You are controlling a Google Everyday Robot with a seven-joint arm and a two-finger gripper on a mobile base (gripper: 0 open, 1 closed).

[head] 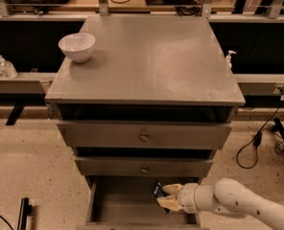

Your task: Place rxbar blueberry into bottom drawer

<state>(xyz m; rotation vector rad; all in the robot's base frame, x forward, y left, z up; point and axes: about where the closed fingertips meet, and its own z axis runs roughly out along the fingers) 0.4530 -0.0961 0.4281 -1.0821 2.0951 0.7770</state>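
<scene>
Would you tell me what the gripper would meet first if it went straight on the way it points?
Likely the floor of the bottom drawer: the gripper, holding the rxbar, points down and left across the open drawer. Depth is unclear; it might meet the left wall first.

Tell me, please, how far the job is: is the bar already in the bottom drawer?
Done: the bottom drawer stands open and the rxbar blueberry is grasped. In hand: the gripper holds the bar between its fingers over the drawer's right half. Left: release the bar inside and draw the arm out.
</scene>
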